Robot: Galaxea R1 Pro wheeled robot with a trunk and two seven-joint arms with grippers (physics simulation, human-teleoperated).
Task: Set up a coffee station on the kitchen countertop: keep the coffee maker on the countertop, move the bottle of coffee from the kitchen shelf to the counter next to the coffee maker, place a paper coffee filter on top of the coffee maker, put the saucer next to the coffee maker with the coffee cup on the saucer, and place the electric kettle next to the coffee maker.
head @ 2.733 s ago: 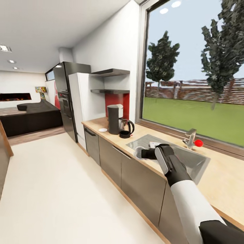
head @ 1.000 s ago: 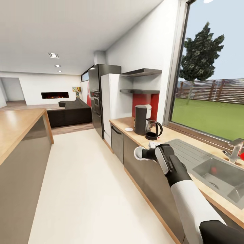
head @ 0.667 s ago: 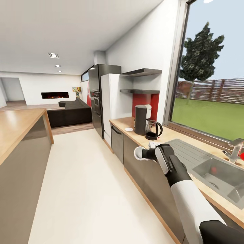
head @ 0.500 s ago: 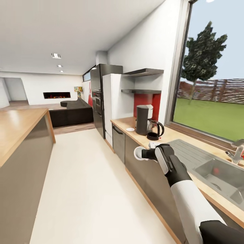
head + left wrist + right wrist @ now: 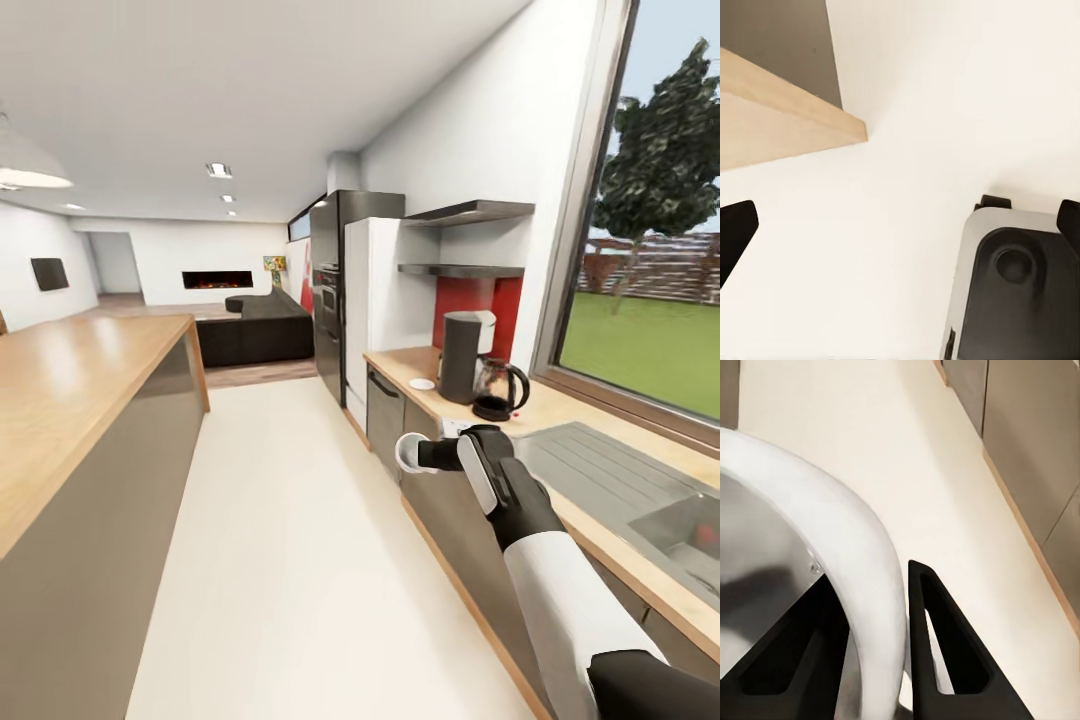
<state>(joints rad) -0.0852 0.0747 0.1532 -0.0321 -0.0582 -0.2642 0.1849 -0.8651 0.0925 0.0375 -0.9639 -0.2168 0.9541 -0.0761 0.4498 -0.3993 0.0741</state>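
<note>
One coffee cup (image 5: 411, 453) sits pinched by its rim in the right gripper (image 5: 432, 455) fingers, centre frame — transit step. Next: reach the saucer (image 5: 422, 384) beside the coffee maker (image 5: 464, 356). Left fingers spread.

The right arm reaches forward, elbow bent. Its gripper (image 5: 425, 455) is clamped on the rim of the coffee cup (image 5: 408, 452). The cup's wall sits between the fingers (image 5: 937, 645).

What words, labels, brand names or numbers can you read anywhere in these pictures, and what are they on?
None can be read.
The coffee maker, the electric kettle and the fridge show no lettering.
The colourful picture on the far wall is too small and blurred to tell whether it carries any text.
</note>
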